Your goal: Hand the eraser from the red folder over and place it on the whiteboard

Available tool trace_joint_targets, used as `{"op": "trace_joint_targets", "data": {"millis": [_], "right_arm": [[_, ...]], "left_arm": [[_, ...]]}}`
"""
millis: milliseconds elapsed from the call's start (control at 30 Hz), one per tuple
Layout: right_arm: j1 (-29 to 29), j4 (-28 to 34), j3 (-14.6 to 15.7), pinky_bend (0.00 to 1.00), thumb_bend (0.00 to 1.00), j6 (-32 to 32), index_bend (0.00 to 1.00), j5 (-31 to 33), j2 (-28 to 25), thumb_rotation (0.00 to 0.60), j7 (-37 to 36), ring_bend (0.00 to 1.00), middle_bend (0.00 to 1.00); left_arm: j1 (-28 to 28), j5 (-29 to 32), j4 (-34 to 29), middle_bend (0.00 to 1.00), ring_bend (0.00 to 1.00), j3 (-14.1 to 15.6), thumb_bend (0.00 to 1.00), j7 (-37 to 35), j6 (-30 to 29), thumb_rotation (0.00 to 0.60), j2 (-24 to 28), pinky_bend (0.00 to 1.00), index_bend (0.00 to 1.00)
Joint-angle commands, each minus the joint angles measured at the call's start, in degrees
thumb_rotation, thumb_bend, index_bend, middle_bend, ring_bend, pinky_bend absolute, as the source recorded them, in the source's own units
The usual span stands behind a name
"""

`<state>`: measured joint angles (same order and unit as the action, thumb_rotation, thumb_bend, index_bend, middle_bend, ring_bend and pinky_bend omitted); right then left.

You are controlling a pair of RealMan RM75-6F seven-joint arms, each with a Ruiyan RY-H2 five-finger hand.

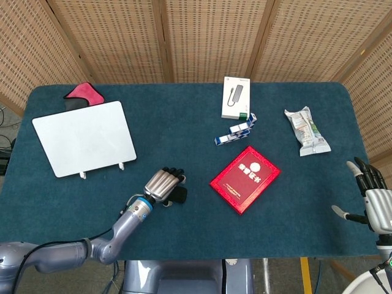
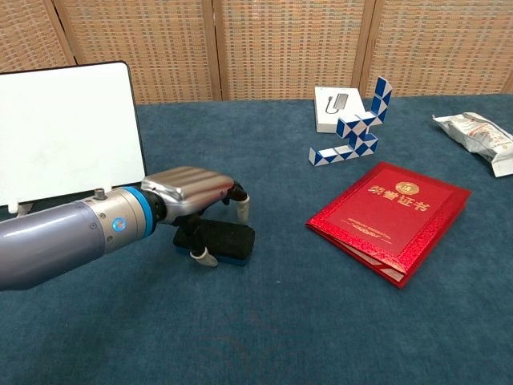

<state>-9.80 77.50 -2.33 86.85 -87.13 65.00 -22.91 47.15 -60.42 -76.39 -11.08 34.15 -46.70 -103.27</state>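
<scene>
The black eraser [image 1: 179, 195] [image 2: 230, 241] lies on the blue table cloth, left of the red folder [image 1: 245, 179] [image 2: 390, 219]. My left hand [image 1: 163, 184] [image 2: 189, 192] covers it from above. The fingers curl over the far edge and the thumb presses the near side, so the hand grips the eraser where it lies. The whiteboard [image 1: 84, 138] [image 2: 68, 128] stands at the left rear, apart from the hand. My right hand [image 1: 375, 201] hovers at the table's right edge with fingers apart and holds nothing. The chest view does not show it.
A white box [image 1: 236, 97] [image 2: 335, 108] and a blue-white snake puzzle [image 1: 236, 130] [image 2: 353, 128] sit behind the folder. A snack packet [image 1: 307, 130] [image 2: 477, 136] lies at the right rear. A pink cloth [image 1: 84, 94] lies behind the whiteboard.
</scene>
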Motion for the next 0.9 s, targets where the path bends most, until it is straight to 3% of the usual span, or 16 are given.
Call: {"op": "trace_joint_targets", "data": {"millis": [33,167,333,433,533,600,900], "right_arm": [[0.1,0.0,-0.1,0.04,0.0,-0.2,0.0,-0.1,0.0,0.6,-0.1,0.0,0.0],[0.1,0.0,-0.3,0.04,0.0,-0.6,0.0,-0.1,0.0,0.6,0.0,0.0,0.0],[0.2,0.2,-0.4,0.04,0.0,-1.0,0.0,-0.4,0.0,0.6,0.2,0.0,0.0],[0.3,0.4,-0.4,0.04,0.0,-1.0,0.0,-0.6,-0.1,0.6,0.3,0.0,0.0],[0.3,0.5,-0.5,0.04,0.0,-1.4,0.0,-0.7,-0.1,0.6,0.7,0.0,0.0],[0.3,0.8,-0.4,0.04,0.0,-1.6,0.0,-0.8,-0.1,0.6,0.9,0.0,0.0],[0.1,2.0,-0.3,0.04,0.0,-2.7,0.0,-1.4,0.1,0.6,3.5,0.0,0.0]], "left_arm": [[-0.1,-0.9,0.9,0.4,0.39,0.4,0.01,-0.1,-2.3,0.6,-0.8,0.37,0.58],[-0.6,-2.6,1.8,0.48,0.46,0.9,0.1,-1.2,-4.4,0.6,-1.1,0.43,0.69],[-1.4,-6.8,1.2,0.49,0.48,1.5,0.17,-4.1,-7.4,0.6,2.1,0.44,0.71],[-2.9,-12.5,2.1,0.49,0.48,2.1,0.19,-4.5,-13.9,0.6,4.9,0.44,0.71],[-5.5,-17.8,7.6,0.49,0.48,1.8,0.19,-8.2,-23.4,0.6,5.7,0.44,0.71],[-6.5,-18.7,11.8,0.49,0.48,1.3,0.19,-11.6,-26.1,0.6,5.5,0.44,0.71],[-9.2,-13.8,33.2,0.49,0.48,-2.1,0.21,-25.9,-24.1,0.6,3.8,0.44,0.71]]}}
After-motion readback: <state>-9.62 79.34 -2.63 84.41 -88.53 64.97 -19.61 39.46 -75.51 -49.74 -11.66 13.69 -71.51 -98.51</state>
